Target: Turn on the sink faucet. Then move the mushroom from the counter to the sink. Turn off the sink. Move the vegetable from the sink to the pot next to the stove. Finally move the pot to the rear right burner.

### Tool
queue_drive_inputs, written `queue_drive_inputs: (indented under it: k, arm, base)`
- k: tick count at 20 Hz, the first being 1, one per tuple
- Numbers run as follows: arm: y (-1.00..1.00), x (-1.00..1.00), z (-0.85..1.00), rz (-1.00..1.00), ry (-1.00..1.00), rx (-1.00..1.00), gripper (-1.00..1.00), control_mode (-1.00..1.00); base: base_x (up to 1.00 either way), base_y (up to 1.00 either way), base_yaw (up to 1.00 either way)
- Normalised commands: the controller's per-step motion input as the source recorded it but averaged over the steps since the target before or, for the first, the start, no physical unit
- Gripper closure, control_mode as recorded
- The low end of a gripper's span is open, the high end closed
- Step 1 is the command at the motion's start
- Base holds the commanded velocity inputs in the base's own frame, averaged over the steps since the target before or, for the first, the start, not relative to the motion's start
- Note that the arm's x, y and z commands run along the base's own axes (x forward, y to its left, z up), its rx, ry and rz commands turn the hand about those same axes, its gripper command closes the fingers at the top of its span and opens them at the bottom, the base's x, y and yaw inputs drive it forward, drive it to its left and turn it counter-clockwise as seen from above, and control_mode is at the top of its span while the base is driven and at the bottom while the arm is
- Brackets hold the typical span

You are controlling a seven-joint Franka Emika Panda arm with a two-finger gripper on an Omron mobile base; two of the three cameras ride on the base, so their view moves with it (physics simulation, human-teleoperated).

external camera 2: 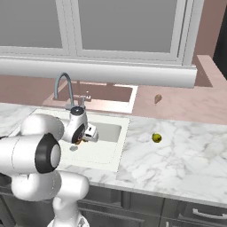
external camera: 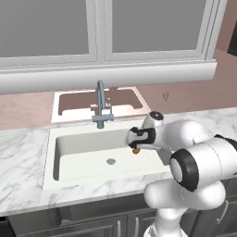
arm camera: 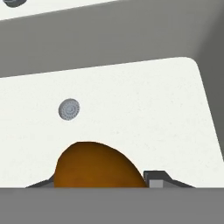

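Observation:
My gripper (external camera: 136,147) hangs inside the white sink (external camera: 83,148), a little above its floor and right of the drain (external camera: 110,161). It is shut on the mushroom (arm camera: 96,166), a brown-orange rounded lump between the two fingertips. The mushroom (external camera: 136,150) peeks out below the hand, and from the right side the gripper (external camera 2: 82,140) holds it over the basin (external camera 2: 108,133). The grey faucet (external camera: 100,104) arches at the sink's back edge, behind and left of the hand. The pot and the stove are out of view.
A small yellow-green fruit (external camera 2: 156,138) lies on the marble counter (external camera 2: 177,155) right of the sink. The sink's right wall (arm camera: 205,39) stands close to the hand. A window ledge (external camera: 115,74) runs behind the faucet.

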Motion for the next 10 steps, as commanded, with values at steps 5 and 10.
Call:
queue_drive_inputs:
  k: [5, 10]
  arm:
    - [-0.08, -0.07, 0.61, 0.0, 0.0, 0.0, 1.0, -1.0]
    - [-0.08, -0.13, 0.53, 0.0, 0.0, 0.0, 1.0, -1.0]
  base:
    - [0.0, 0.0, 0.0]
    - [0.0, 0.0, 0.0]
